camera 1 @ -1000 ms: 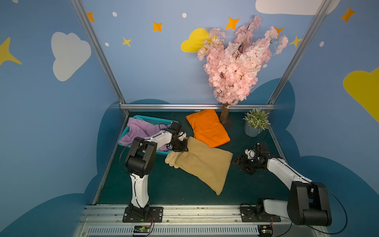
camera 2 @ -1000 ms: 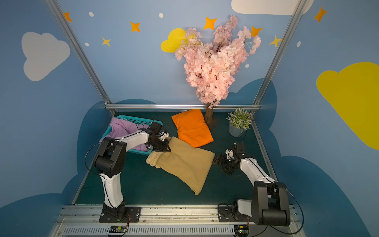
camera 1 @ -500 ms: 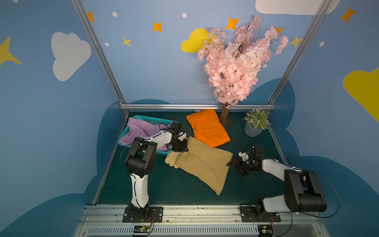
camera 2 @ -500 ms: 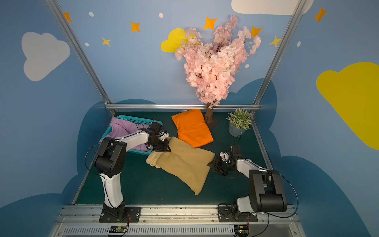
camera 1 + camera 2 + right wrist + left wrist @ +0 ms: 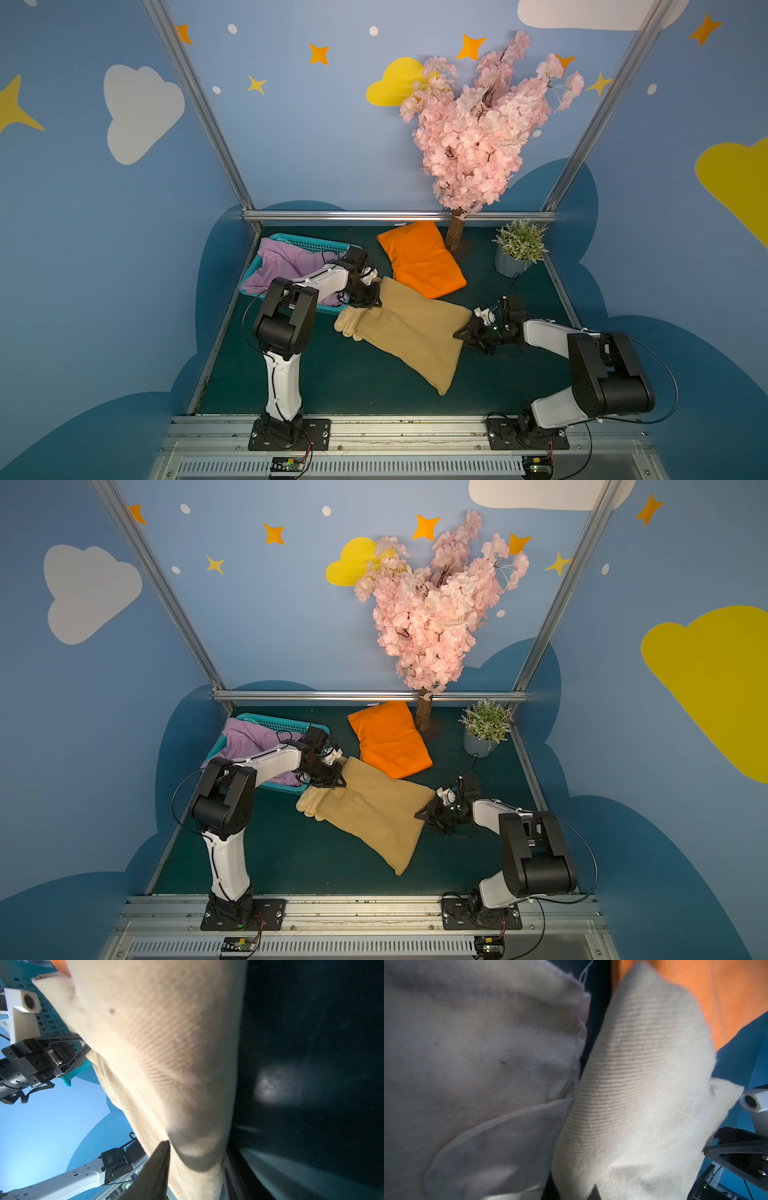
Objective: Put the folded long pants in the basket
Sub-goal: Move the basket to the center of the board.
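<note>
Left gripper [image 5: 371,300] clamped on tan pants [image 5: 409,334] beside their bunched end; right gripper [image 5: 462,332] grip unclear; lilac pants [image 5: 278,266] crowd basket [image 5: 316,243]; plant [image 5: 519,247] only in top views.

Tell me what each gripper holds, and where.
Left gripper pinches the tan pants at the corner near the basket; right gripper is around their opposite edge, grip unclear.
</note>
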